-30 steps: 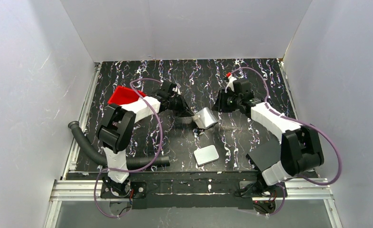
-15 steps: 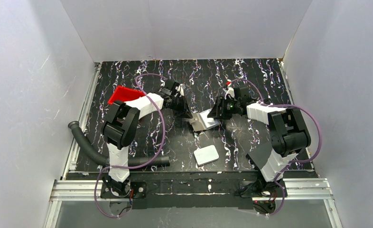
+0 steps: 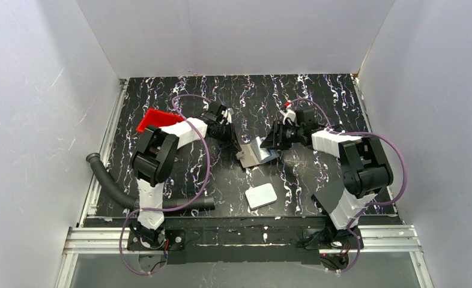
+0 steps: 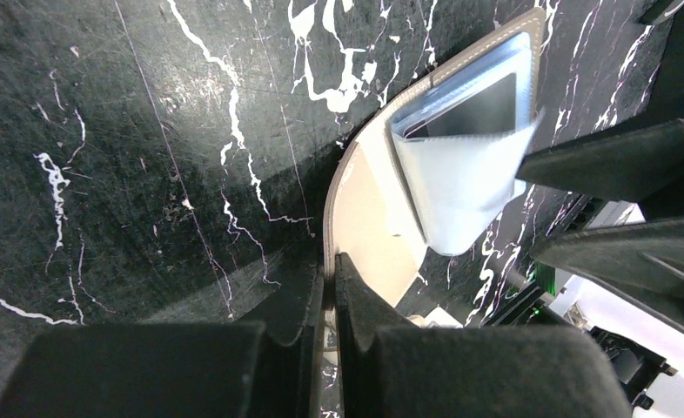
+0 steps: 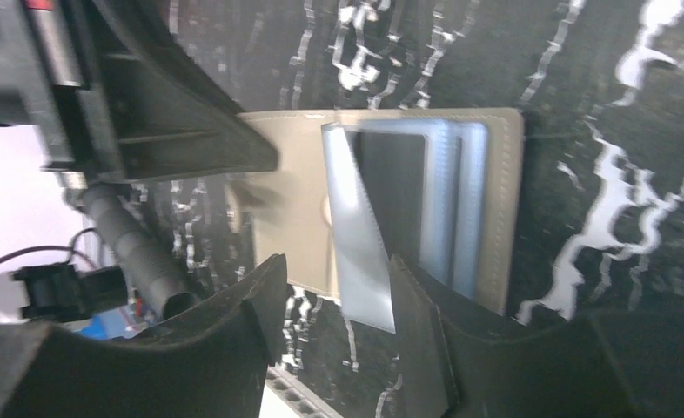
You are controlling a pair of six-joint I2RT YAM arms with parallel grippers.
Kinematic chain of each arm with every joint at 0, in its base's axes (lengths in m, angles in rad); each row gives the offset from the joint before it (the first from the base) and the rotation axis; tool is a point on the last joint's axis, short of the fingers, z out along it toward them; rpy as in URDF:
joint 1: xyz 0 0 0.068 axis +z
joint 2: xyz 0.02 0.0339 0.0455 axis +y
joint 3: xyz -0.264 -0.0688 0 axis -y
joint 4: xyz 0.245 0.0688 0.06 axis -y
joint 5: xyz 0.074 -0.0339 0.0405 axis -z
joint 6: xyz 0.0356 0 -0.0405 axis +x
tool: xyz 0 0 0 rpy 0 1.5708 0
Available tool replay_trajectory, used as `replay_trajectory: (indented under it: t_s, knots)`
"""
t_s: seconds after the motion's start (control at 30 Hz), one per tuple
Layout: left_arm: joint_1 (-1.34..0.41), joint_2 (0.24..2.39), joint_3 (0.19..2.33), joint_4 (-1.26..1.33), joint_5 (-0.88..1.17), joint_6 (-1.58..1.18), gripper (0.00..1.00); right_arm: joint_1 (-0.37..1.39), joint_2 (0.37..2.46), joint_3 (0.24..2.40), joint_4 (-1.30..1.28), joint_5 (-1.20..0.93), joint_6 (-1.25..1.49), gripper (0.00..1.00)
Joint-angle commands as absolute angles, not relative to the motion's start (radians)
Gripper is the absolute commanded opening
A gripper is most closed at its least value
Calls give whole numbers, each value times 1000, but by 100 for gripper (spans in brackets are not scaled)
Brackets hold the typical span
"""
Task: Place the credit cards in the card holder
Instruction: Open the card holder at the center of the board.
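Hose of black ribbed plastic [image 3: 110, 185] curls at the near left of the black, white-veined tabletop [image 3: 317, 96]. A white rounded-corner slab [image 3: 261, 195] lies near centre, and a black flat sheet [image 3: 331, 195] sits at the near right under the right arm. Beyond the slab, mid-table, the beige-grey stitched card holder [image 3: 254, 153] lies opened. The left gripper [image 4: 330, 272] is clamped tight on the edge of its beige cover, which curves upward. The right gripper [image 5: 334, 274] stands part open, fingers either side of a clear pale-blue plastic sleeve [image 5: 360, 261] fanned out from the holder, not pinching it. Whether a credit card sits in the sleeves I cannot tell. A red plastic tray [image 3: 151, 119] lies far left.
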State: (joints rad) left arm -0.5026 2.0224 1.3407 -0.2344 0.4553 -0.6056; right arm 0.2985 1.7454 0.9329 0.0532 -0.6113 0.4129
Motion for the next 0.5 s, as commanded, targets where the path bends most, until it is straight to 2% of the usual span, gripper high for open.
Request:
replay_trajectory:
  t_s: [0.0,0.13,0.3,0.37,0.47]
  knots:
    - [-502,2033,1360,-256,462,-595,0,318,1737,899,224,-749,532,54]
    - [-502,2040,1371,-254,468,-600,0,344,1714,855,338,-785,636,55]
    - [-502,2038,1370,-256,470,-594,0,330,1673,877,240,-723,559,54]
    - [-502,2036,1368,-266,460,-584,0,302,1615,940,66,-586,448,61]
    - [-502,2042,1367,-268,461,-580,0,284,1657,1041,-124,-537,324,71]
